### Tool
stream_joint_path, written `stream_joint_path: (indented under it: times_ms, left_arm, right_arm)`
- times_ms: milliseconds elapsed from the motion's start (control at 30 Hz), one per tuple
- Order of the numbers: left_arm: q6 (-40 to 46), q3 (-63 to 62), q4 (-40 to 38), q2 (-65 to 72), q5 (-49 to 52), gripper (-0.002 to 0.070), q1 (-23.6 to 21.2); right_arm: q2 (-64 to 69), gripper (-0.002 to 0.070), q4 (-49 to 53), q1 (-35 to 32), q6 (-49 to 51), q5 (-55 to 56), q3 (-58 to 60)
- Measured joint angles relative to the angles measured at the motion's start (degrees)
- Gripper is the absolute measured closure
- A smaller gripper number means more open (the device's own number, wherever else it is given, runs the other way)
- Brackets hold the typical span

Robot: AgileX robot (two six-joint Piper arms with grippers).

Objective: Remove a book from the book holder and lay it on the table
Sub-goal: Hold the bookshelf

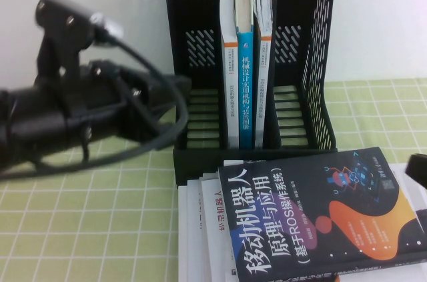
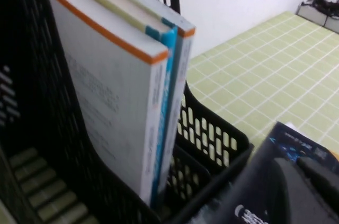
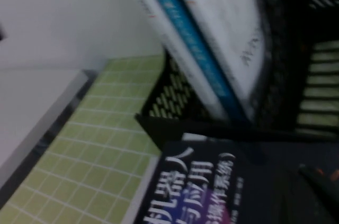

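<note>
The tall black book holder (image 1: pixel 313 62) stands upright at the back of the green checked table (image 1: pixel 80 229). In its middle compartment two white books (image 1: pixel 229 62) (image 1: pixel 265 55) with orange bands stand on either side of a blue-spined one (image 1: pixel 245 82). The left wrist view shows the nearer white cover (image 2: pixel 100 91) with its orange edge strip. My left gripper (image 1: pixel 177 89) (image 2: pixel 304 187) hovers at the holder's left front, apart from the books. My right gripper (image 1: pixel 418 165) (image 3: pixel 318 181) is shut and empty at the table's right edge.
A black-covered book with orange shapes (image 1: pixel 320 215) (image 3: pixel 196 181) lies flat in front of the holder on a stack of white books (image 1: pixel 200 229). A black cable (image 1: pixel 167 129) loops from my left arm. Bare green cloth lies at the front left.
</note>
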State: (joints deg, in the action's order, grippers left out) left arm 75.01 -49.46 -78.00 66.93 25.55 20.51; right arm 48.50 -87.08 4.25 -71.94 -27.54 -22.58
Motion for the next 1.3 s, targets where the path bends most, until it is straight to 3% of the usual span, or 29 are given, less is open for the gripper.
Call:
stream_joint_path:
  times_ms: [133, 333, 433, 567, 633, 800, 900, 1100, 1300]
  left_arm:
    - [0.63, -8.07, 1.76, 5.92, 0.21, 0.0678, 0.05]
    - [0.76, -19.77, 4.81, 15.4, 4.23, 0.0678, 0.05]
    - [0.39, -25.98, 9.06, 20.41, 8.23, 0.0678, 0.05]
    - [-3.48, -32.38, 15.23, 26.4, 10.51, 0.0678, 0.14]
    - [-4.52, -34.48, 16.94, 28.87, 11.09, 0.0678, 0.2]
    - [-5.14, -37.41, 17.56, 32.53, 10.44, 0.0678, 0.2]
    - [-5.14, -38.04, 16.91, 33.42, 10.31, 0.0678, 0.28]
    - [-5.14, -38.43, 17.88, 33.97, 10.31, 0.0678, 0.42]
    - [-5.14, -38.51, 18.95, 33.97, 10.21, 0.0678, 0.47]
  right_arm:
    - [3.32, 0.0678, -8.18, 1.93, -16.57, -4.79, -0.3]
    - [13.52, 0.0678, -9.15, 2.53, -24.71, -18.47, -6.6]
    - [17.96, 0.0678, -9.15, 3.66, -25.33, -19.27, -11.75]
    - [20.17, 0.0678, -9.15, 5.98, -26.64, -7.27, -17.16]
    - [20.29, 0.0678, -9.65, 8.3, -28.37, 4.14, -19.55]
    - [21.53, 0.0678, -11.75, 16.3, -43.85, 34.4, -26.45]
    - [22.49, 0.0678, -12.56, 18.46, -47.28, 39.78, -30.88]
    - [25.86, 0.0668, -12.93, 18.96, -40.02, 26.79, -32.82]
    - [35.49, 0.054, -12.82, 18.96, -34.86, 15.21, -32.82]
